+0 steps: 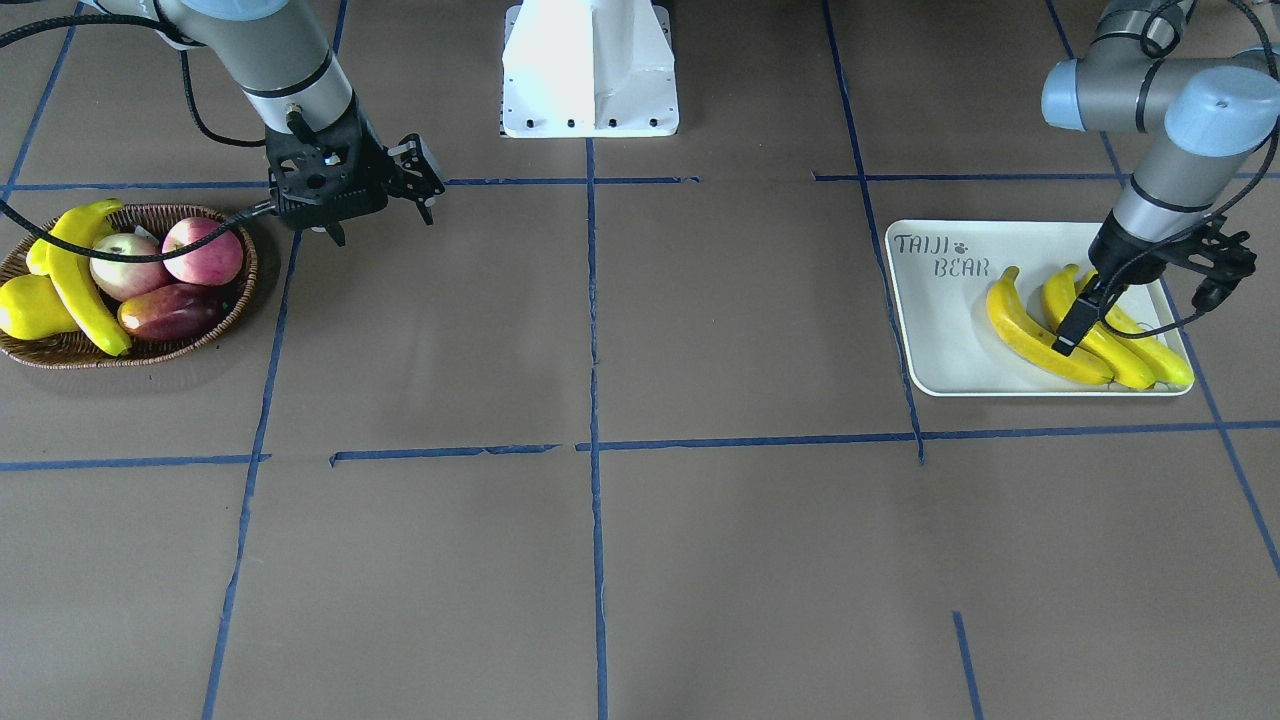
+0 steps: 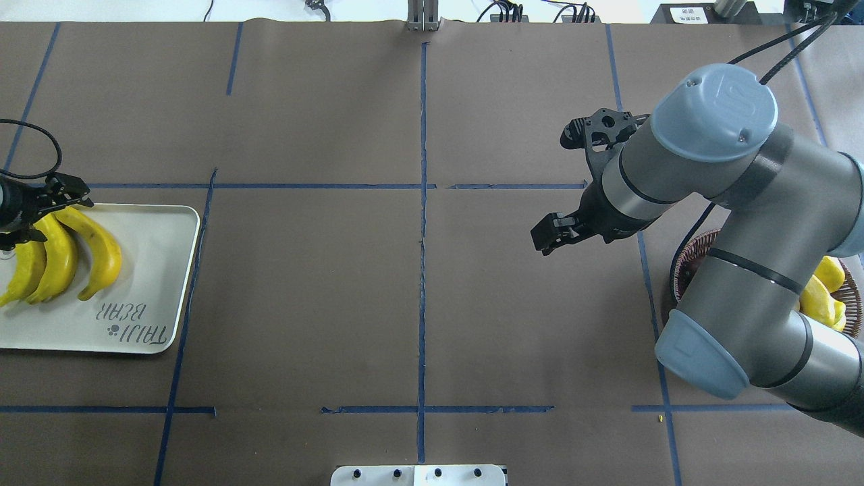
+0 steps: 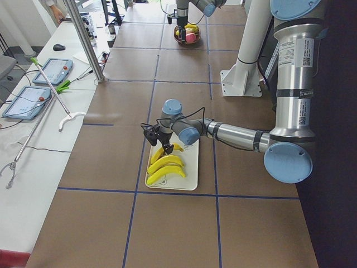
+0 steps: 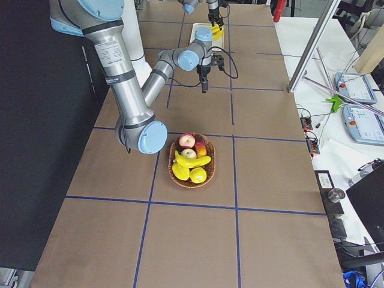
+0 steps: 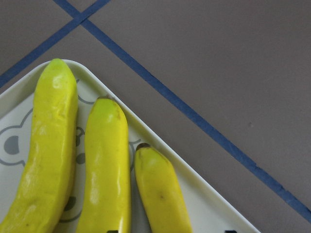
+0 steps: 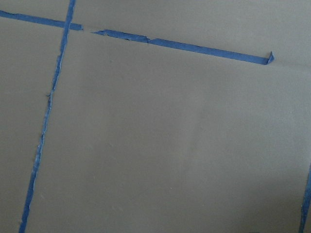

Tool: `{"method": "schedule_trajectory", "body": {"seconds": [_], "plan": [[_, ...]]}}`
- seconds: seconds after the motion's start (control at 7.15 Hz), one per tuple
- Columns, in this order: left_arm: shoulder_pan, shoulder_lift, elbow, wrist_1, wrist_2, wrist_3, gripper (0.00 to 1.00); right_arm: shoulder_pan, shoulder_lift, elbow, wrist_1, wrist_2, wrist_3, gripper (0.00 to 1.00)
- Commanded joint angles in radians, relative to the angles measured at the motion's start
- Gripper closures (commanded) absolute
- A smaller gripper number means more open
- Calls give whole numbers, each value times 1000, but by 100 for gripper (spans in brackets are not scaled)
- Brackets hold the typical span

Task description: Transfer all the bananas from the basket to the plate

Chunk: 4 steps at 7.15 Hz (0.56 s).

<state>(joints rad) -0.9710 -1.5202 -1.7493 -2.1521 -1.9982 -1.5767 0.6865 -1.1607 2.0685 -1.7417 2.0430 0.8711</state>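
Observation:
Three yellow bananas (image 1: 1030, 345) lie side by side on the white "TAIJI BEAR" plate (image 1: 940, 330); they also show in the overhead view (image 2: 101, 250) and the left wrist view (image 5: 104, 165). My left gripper (image 1: 1072, 325) hangs just over them, open and holding nothing. One more banana (image 1: 85, 295) lies in the wicker basket (image 1: 130, 355) among other fruit. My right gripper (image 1: 335, 232) hovers above the table beside the basket and looks open and empty. The right wrist view shows only bare table.
The basket also holds two apples (image 1: 205, 250), a dark red fruit (image 1: 170, 310) and a yellow pear (image 1: 25, 310). The white robot base (image 1: 590, 70) stands at the table's middle edge. Blue tape lines (image 1: 592, 300) cross the brown table.

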Motion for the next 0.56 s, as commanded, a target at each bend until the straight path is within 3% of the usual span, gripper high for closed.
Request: {"method": "schedule_trajectory", "body": {"seconds": [0.0, 0.42], "plan": [[-51, -15, -100, 6, -148, 3, 0, 17, -107, 77, 1, 2, -41, 0], [30, -84, -165, -3, -139, -3, 0, 149, -331, 149, 11, 72, -255, 0]]}}
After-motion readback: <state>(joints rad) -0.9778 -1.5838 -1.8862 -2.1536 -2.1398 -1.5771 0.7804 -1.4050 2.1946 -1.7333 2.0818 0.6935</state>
